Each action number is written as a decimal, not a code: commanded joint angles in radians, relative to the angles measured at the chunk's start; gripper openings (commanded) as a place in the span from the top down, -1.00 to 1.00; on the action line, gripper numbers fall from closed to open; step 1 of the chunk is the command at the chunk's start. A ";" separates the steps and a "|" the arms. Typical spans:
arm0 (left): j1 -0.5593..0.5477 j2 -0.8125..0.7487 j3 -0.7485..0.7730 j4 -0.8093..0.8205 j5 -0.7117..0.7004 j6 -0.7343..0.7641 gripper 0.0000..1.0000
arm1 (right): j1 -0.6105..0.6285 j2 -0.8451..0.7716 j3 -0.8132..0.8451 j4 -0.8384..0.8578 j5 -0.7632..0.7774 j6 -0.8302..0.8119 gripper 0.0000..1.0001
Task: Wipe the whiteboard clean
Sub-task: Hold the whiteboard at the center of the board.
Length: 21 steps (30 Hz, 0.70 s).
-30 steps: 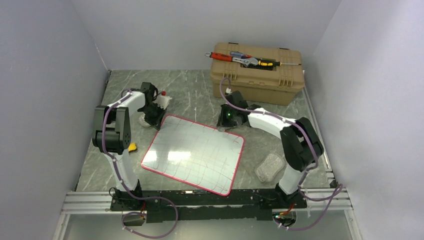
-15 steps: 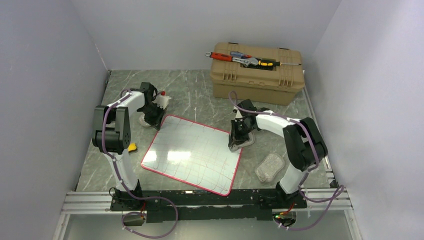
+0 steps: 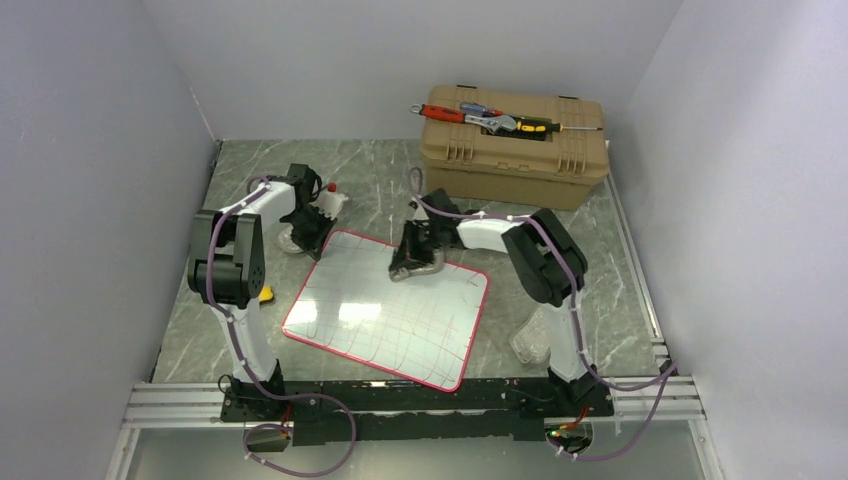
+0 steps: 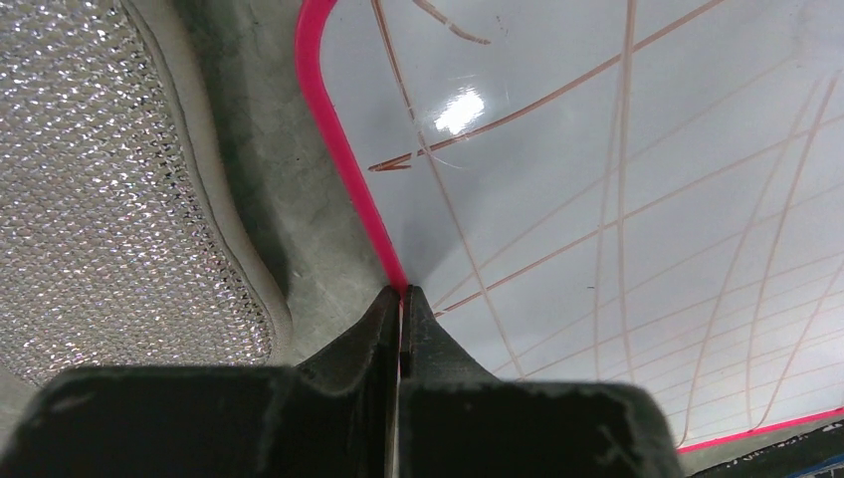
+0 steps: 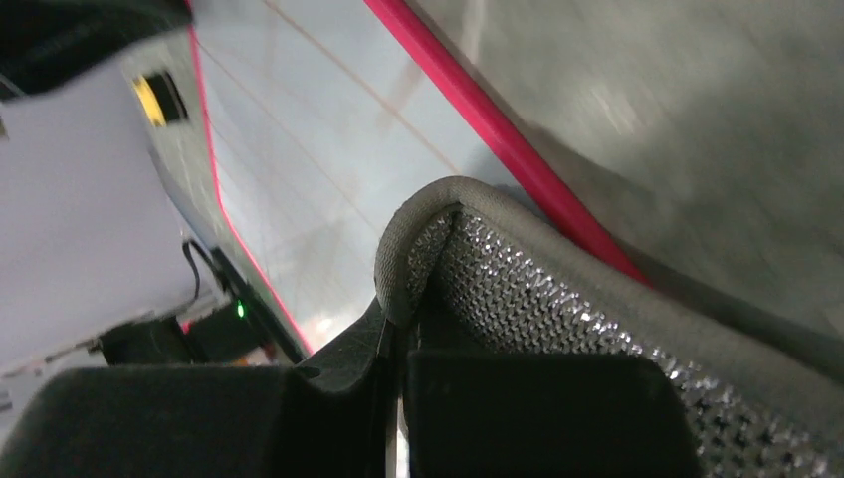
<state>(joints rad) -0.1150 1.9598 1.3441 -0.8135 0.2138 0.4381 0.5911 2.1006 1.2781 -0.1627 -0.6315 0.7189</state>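
Whiteboard [image 3: 380,310] flat on the table [image 3: 370,170], toolbox [image 3: 515,160] behind to its right, tools [image 3: 490,118] on its lid.

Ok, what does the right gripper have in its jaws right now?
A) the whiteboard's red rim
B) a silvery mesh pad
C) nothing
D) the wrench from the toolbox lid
B: in the right wrist view the right gripper is shut on the edge of the silvery mesh pad, which sits at the far rim of the whiteboard.
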 commanded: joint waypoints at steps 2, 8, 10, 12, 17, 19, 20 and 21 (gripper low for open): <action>-0.033 0.126 -0.068 0.064 0.008 0.038 0.95 | 0.027 0.135 0.025 0.152 0.389 0.088 1.00; -0.032 0.114 -0.082 0.071 0.014 0.048 0.95 | -0.098 -0.092 -0.464 0.339 0.360 0.145 1.00; -0.032 0.116 -0.085 0.073 0.015 0.049 0.95 | -0.140 -0.150 -0.579 0.398 0.340 0.164 1.00; -0.032 0.120 -0.082 0.073 0.016 0.049 0.95 | -0.147 -0.172 -0.615 0.423 0.342 0.180 1.00; -0.032 0.128 -0.076 0.070 0.023 0.048 0.95 | -0.055 0.002 -0.396 0.397 0.328 0.251 1.00; -0.032 0.128 -0.074 0.067 0.026 0.049 0.95 | 0.000 0.096 -0.223 0.327 0.336 0.258 1.00; -0.032 0.128 -0.075 0.067 0.025 0.050 0.95 | 0.036 0.141 -0.101 0.282 0.345 0.260 1.00; -0.032 0.129 -0.075 0.068 0.027 0.049 0.95 | 0.051 0.178 -0.047 0.247 0.361 0.266 1.00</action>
<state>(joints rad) -0.1215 1.9606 1.3464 -0.8207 0.2054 0.4564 0.5289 2.0544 1.0164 0.3820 -0.4805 1.0191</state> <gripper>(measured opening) 0.056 0.039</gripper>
